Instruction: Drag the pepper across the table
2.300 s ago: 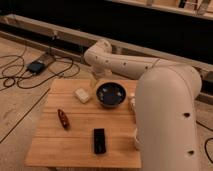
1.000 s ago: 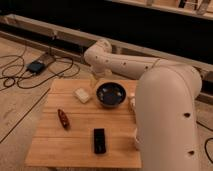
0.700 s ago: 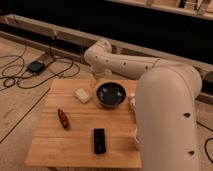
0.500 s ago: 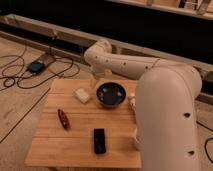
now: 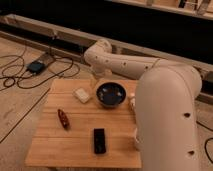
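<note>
Slim dark-red glossy pepper (image 5: 63, 118) lies on left part of light wooden plank table (image 5: 55, 147), nothing touching it. Small white block (image 5: 81, 95) farther back. White arm's gripper (image 5: 96, 81) hangs near far edge, apparently well above tabletop, between white block and dark-blue round bowl (image 5: 111, 94); its state cannot be told. Black rectangular block (image 5: 99, 140) near front edge.

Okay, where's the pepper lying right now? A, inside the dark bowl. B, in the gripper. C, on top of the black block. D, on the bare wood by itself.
D: the pepper lies alone on the bare table, apart from the bowl and the black block, while the gripper hangs by the table's far edge, away from it.
</note>
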Controlling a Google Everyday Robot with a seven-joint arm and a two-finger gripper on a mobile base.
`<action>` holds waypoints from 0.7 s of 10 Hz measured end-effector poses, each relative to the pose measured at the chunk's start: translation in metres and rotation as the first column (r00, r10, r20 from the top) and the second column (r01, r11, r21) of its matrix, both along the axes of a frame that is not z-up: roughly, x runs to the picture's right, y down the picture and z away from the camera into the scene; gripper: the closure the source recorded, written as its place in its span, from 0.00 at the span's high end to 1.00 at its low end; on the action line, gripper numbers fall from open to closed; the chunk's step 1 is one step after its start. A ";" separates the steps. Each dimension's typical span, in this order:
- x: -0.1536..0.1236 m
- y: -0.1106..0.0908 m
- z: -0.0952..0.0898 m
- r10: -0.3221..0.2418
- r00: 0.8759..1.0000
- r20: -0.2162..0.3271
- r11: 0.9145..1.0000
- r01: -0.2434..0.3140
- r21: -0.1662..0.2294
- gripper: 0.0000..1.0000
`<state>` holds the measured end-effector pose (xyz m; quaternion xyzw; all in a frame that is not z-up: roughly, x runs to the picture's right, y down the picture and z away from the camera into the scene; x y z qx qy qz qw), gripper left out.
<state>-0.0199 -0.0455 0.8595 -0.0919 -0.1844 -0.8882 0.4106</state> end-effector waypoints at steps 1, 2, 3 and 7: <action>0.000 0.000 0.000 0.000 1.000 0.000 1.000 0.000 0.000 0.80; 0.000 0.000 0.000 0.000 1.000 0.000 1.000 0.000 0.000 0.80; 0.000 0.000 0.000 0.000 1.000 0.000 1.000 0.000 0.000 0.80; -0.004 -0.001 0.000 -0.010 1.000 -0.003 1.000 0.010 -0.003 0.80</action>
